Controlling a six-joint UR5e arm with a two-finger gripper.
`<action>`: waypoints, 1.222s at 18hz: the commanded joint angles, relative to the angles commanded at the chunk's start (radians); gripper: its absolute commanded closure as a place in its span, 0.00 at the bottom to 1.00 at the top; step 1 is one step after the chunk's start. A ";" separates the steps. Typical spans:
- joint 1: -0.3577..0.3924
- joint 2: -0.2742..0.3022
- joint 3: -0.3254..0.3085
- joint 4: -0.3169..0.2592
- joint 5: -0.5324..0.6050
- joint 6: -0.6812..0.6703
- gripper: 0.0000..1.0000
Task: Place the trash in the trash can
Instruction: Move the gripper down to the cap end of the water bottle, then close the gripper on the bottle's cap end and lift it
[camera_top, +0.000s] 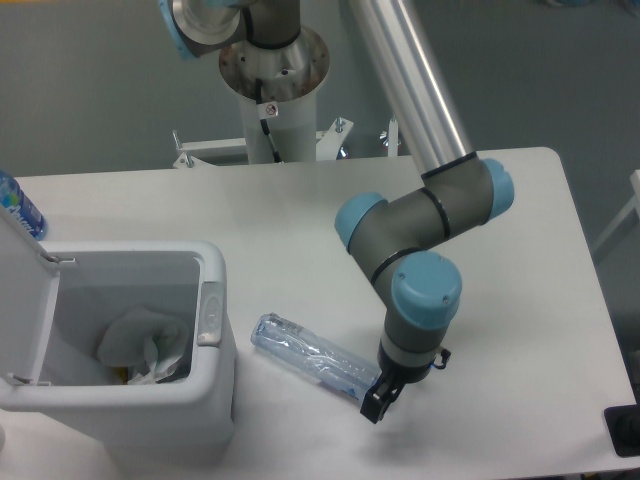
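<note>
So the white table (300, 220) takes up most of the shot, rounded corners and all. Over it the UR5e arm (420, 215) comes in from 12 o'clock as a long silver tube, bends through grey joints with light blue caps and drops down toward 5 o'clock. Its base column (272, 75) stands behind the table's far edge.

Next biggest is the trash can (150, 345) down at 8 o'clock, boxy white-grey, lid (25, 300) flipped open and standing up on its left side, oval grey button (210, 312) on the right rim. Inside there's some crumpled white wrapper stuff (140, 345) lying at the bottom.

The crushed bottle (310, 358) lies flat on the table just right of the can, not touching it, running diagonally from about 10 to 4 o'clock, clear with a bluish label toward the lower end.

The gripper (375, 400) is right at that lower-right end of the bottle, low by the table. Its dark fingers are bunched up from this angle and honestly I can't tell if they're apart or clamped on the bottle end.

Smallest bit: an upright blue-labelled bottle (18, 205) poking in at the 9 o'clock edge
</note>
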 joint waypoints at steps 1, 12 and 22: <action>-0.003 0.000 0.000 0.002 0.003 -0.002 0.00; -0.012 -0.014 -0.002 0.015 0.034 -0.015 0.39; -0.029 -0.009 -0.014 0.014 0.035 -0.014 0.60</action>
